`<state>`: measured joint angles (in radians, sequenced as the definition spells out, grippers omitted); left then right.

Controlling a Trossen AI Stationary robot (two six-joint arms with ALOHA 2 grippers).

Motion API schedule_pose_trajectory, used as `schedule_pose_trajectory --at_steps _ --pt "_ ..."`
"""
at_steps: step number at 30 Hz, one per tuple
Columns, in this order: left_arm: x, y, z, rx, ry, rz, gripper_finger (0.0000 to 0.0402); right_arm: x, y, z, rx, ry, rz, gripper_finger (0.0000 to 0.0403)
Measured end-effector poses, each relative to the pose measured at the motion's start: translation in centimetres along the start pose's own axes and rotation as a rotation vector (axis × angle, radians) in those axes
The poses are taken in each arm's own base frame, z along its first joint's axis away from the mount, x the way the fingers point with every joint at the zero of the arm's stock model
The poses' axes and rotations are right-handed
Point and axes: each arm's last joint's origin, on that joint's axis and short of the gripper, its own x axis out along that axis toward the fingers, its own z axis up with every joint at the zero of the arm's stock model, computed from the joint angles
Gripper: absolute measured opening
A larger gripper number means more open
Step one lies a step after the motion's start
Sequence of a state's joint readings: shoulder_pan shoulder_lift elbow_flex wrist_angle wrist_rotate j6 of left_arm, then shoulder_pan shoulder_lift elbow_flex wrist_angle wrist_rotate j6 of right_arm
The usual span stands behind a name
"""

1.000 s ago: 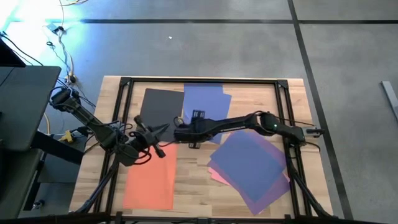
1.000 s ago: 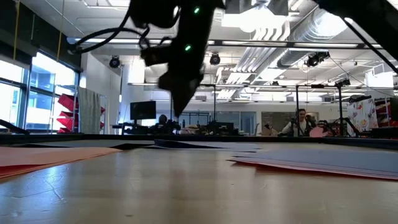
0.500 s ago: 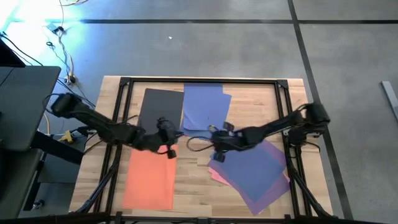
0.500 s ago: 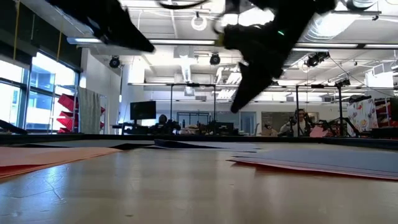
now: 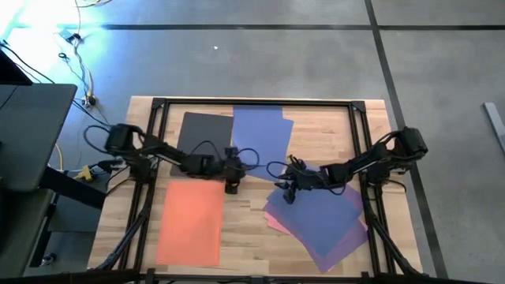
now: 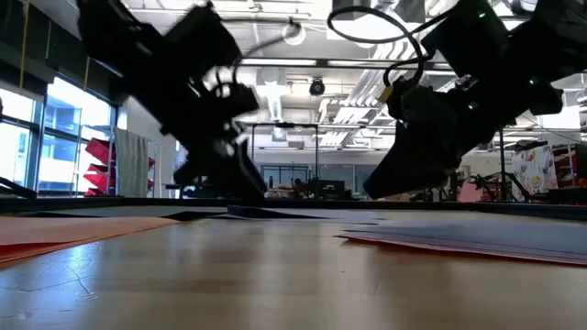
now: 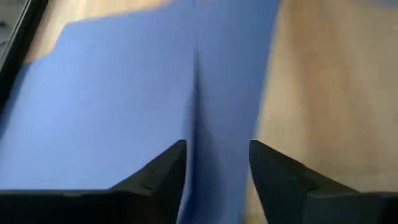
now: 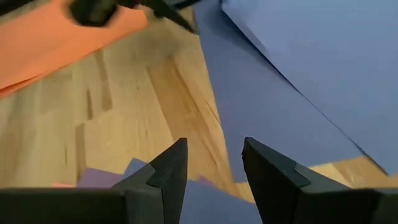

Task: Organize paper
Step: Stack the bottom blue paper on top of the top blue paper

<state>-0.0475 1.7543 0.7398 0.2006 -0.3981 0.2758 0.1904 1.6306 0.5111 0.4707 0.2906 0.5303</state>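
Frame centre, high view: the left gripper [image 5: 231, 175] hangs with fingers parted and empty over the lower-left edge of the blue sheet [image 5: 260, 136], beside the dark grey sheet [image 5: 202, 136]. The right gripper [image 5: 289, 189], also parted and empty, sits at the upper-left edge of the blue sheet overlying the purple and pink sheets [image 5: 273, 222]. The orange sheet [image 5: 190, 222] lies lower left. Bare table [image 5: 245, 229] separates the piles.
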Motion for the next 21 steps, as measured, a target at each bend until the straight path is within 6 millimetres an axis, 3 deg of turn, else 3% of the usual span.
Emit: schedule_pose_trajectory --at_steps 7,11,17,21 --pt "1.5 1.6 0.1 0.083 0.204 0.077 0.0163 0.1 0.4 0.5 -0.055 -0.001 0.026 0.0139" --pt "2.0 2.1 0.1 0.072 0.233 0.069 0.0119 0.1 0.3 0.5 -0.055 0.0 0.024 0.0139" --pt "2.2 2.8 -0.5 0.02 0.291 0.142 0.0015 0.1 0.4 0.5 -0.05 -0.01 0.031 0.0139" --pt "2.0 2.8 -0.6 0.042 0.319 0.227 0.0004 0.1 0.5 0.7 -0.048 -0.023 0.038 0.0139"
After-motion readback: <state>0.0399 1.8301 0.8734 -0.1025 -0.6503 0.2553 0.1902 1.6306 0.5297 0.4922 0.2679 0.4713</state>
